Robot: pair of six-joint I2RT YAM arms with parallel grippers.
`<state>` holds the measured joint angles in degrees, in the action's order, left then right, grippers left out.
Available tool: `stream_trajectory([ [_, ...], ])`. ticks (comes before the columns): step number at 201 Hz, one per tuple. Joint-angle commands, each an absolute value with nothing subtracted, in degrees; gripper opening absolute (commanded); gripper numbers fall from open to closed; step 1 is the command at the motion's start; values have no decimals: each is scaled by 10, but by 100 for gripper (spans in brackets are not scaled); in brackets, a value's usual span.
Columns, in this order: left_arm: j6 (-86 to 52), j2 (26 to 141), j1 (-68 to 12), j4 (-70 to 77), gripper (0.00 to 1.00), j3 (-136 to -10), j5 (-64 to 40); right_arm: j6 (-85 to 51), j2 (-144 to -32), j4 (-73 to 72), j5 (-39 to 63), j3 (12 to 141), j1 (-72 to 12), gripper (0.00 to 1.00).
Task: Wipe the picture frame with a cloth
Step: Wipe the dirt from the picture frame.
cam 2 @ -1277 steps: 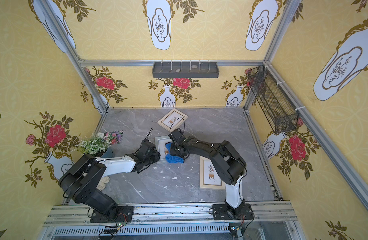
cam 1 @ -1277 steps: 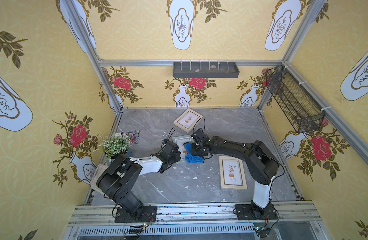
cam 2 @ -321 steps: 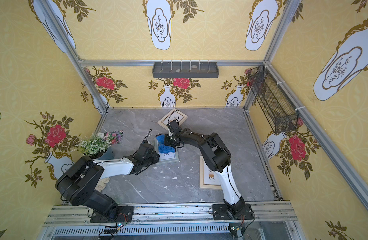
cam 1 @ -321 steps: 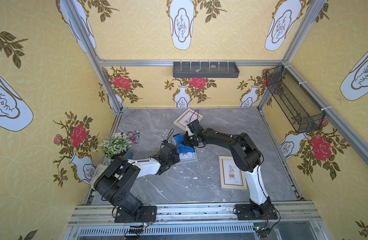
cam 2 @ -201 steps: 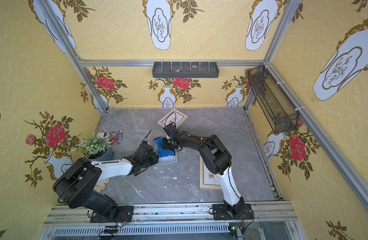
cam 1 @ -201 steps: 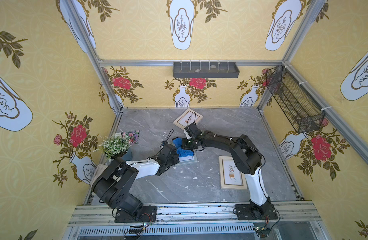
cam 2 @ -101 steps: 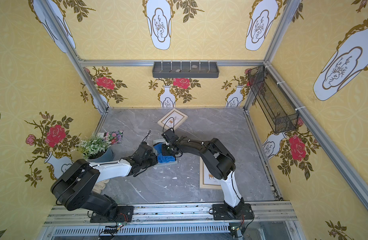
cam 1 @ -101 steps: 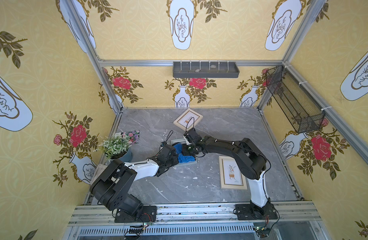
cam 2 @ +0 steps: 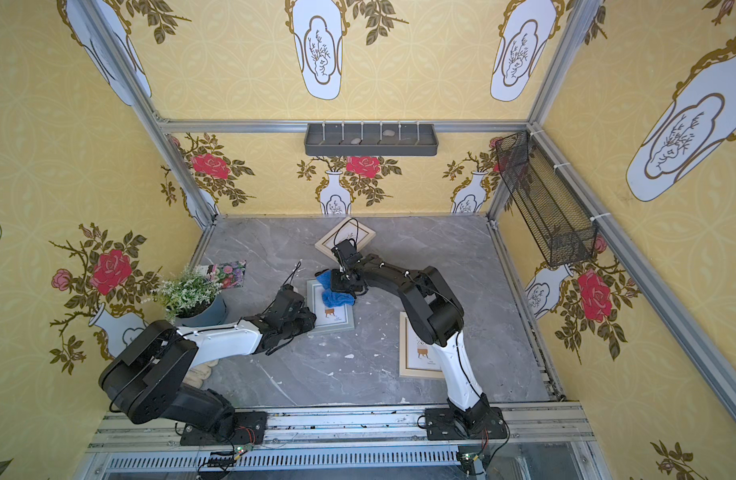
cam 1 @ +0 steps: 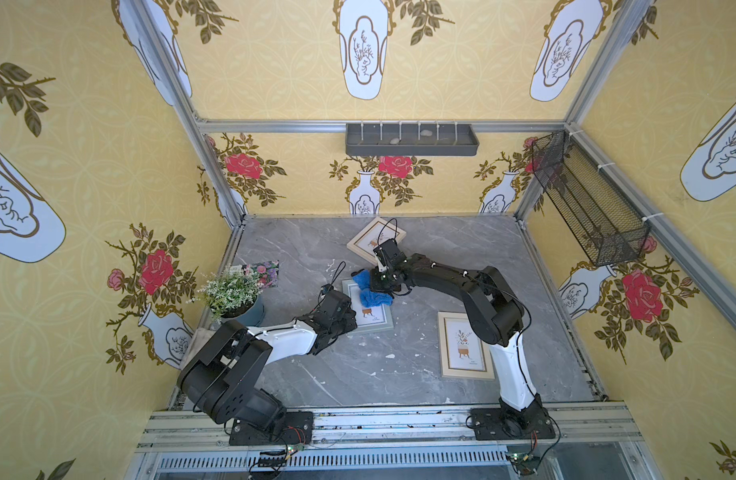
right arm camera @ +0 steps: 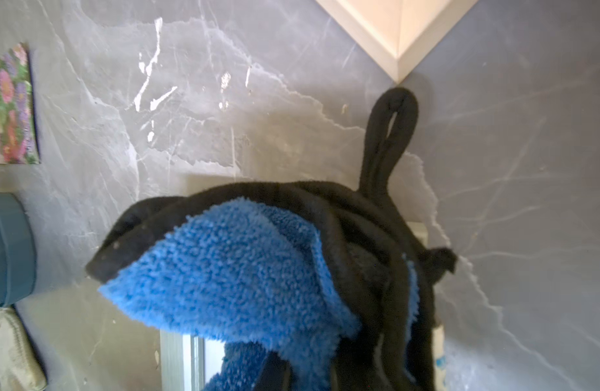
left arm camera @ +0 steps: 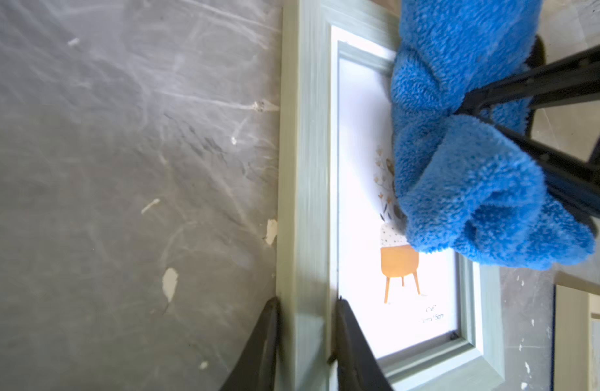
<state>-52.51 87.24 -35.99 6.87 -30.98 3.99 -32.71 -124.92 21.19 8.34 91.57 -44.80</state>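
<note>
A grey-green picture frame (cam 1: 372, 323) (cam 2: 335, 322) lies flat on the marble floor at mid-table. My left gripper (cam 1: 349, 322) (left arm camera: 307, 301) is shut on the frame's near-left side rail (left arm camera: 303, 203), one finger outside it and one on the glass. The bright-blue cloth (cam 1: 372, 297) (cam 2: 335, 296) (left arm camera: 461, 169) is bunched on the frame's far half and covers part of the print. My right gripper (cam 1: 380, 286) (cam 2: 343, 286) is shut on the cloth (right arm camera: 241, 277) from above. The plush and the black trim hide its fingertips.
Two light wooden frames lie nearby, one at the far middle (cam 1: 376, 245) and one at the near right (cam 1: 466, 351). A potted plant (cam 1: 233, 291) and a floral card (cam 1: 264, 272) sit at the left. An off-white glove (cam 2: 200, 374) lies under my left arm.
My right gripper has swept the cloth over the frame, toward the near end and back toward the far end. My left gripper has kept its hold on the frame's rail.
</note>
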Motion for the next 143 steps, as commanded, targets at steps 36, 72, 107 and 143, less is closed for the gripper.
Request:
stream_trajectory([
  [36, -512, 886, -359, -106, 20, -303, 44, -333, -1324, 268, 76, 1005, -487, 6],
  [72, -519, 883, -359, -96, 20, -295, 44, -324, -1260, 258, 42, 916, -430, 7],
  [107, -521, 902, -359, -82, 20, -299, 35, -316, -1285, 266, 58, 952, -450, 7],
  [143, -518, 901, -359, -88, 20, -304, 33, -326, -1356, 285, 79, 1058, -497, 6],
])
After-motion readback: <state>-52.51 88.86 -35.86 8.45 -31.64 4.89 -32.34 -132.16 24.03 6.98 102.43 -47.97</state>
